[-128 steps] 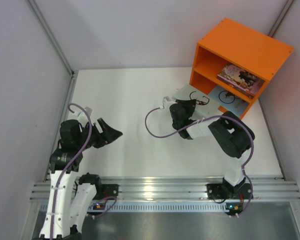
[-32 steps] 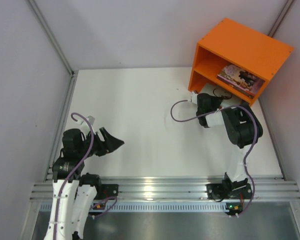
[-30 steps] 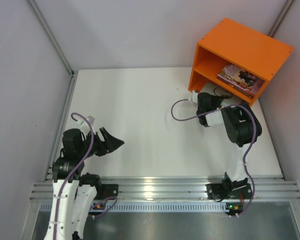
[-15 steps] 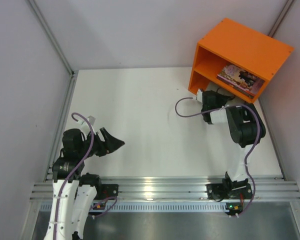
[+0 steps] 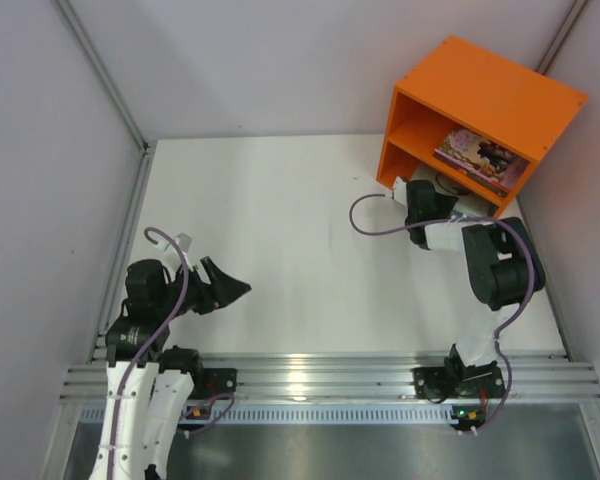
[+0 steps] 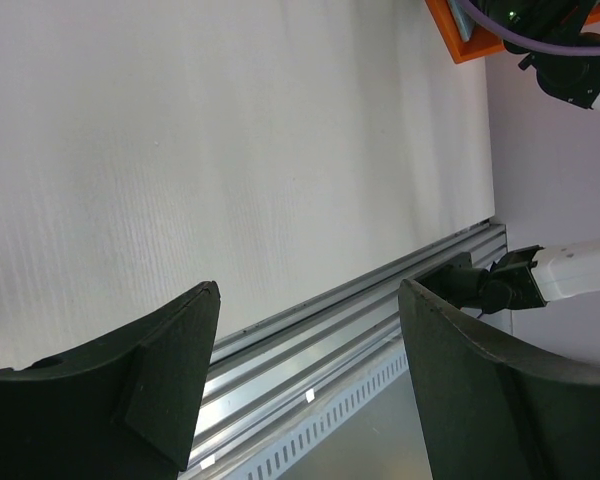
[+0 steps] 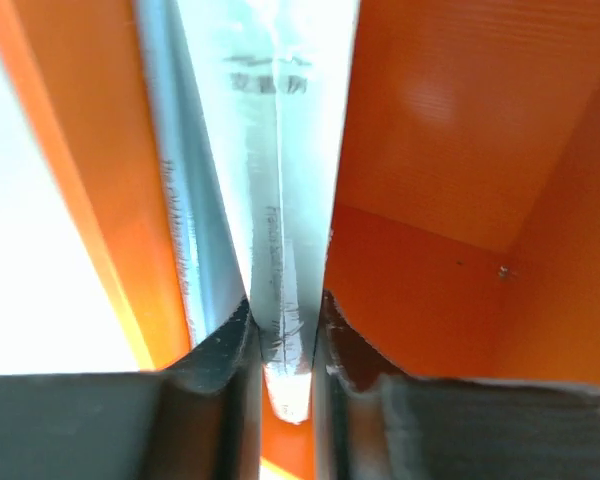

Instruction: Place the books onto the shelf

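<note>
Shelf (image 5: pixel 490 90), bright orange with two open-front compartments, stands at the upper right of the overhead view on the white bench (image 5: pixel 280 220); a pink illustrated book (image 5: pixel 480 155) lies flat in its upper compartment; the right arm reaches from the lower right up to the mouth of the lower compartment. In the right wrist view the right tool (image 7: pixel 285 340) is clenched on the edge of a thin pale book (image 7: pixel 280 200) bearing small dark print, with orange shelf walls on both sides of it; the book's exact colour cannot be told. At the lower left of the overhead view the left tool (image 6: pixel 310 370) hangs over bare bench, its fingers spread and grasping nothing.
</note>
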`<control>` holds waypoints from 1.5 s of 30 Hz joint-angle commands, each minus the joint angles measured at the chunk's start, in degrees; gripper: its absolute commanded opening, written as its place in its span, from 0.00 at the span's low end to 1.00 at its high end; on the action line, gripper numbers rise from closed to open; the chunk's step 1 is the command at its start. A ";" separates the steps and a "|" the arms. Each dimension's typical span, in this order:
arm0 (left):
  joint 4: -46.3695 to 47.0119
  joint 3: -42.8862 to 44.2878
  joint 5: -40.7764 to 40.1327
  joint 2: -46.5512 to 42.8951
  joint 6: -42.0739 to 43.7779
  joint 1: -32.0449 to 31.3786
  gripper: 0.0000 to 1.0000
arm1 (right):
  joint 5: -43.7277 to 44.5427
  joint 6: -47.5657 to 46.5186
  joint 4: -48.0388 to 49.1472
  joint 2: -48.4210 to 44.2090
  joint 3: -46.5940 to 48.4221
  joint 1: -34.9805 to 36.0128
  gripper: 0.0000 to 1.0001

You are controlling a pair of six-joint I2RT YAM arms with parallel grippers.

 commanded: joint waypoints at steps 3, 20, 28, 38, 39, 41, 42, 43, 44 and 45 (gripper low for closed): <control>2.19 0.21 0.93 -0.71 0.39 -0.19 0.77 | 4.09 0.14 4.77 0.14 1.91 1.49 0.00; 1.31 1.53 0.05 -0.09 0.56 -0.28 0.77 | 12.38 5.49 -0.75 7.98 11.31 0.35 0.00; 1.49 1.00 0.40 -0.71 0.47 -0.37 0.77 | 13.78 3.22 0.28 7.09 9.83 0.78 0.00; 1.14 1.09 0.67 -1.76 0.47 -0.46 0.77 | 17.12 1.98 2.40 7.18 7.98 0.26 0.00; 1.05 1.17 0.67 -1.76 0.47 -0.46 0.77 | 17.21 2.07 2.31 7.35 7.72 0.34 0.00; 1.05 1.26 0.75 -1.76 0.47 -0.46 0.77 | 17.99 2.25 1.70 7.44 7.45 0.26 0.00; 1.05 1.26 0.84 -1.85 0.47 -0.54 0.77 | 18.35 2.25 1.78 7.44 7.10 0.26 0.00; 1.05 1.26 0.84 -1.94 0.47 -0.54 0.77 | 18.53 2.42 1.70 7.36 6.92 0.26 0.00; 1.14 1.26 0.93 -2.03 0.47 -0.63 0.77 | 18.44 2.68 1.44 7.27 6.83 0.26 0.00; 0.96 1.26 0.84 -1.94 0.56 -0.72 0.77 | 18.09 3.64 0.21 7.18 6.75 0.17 0.00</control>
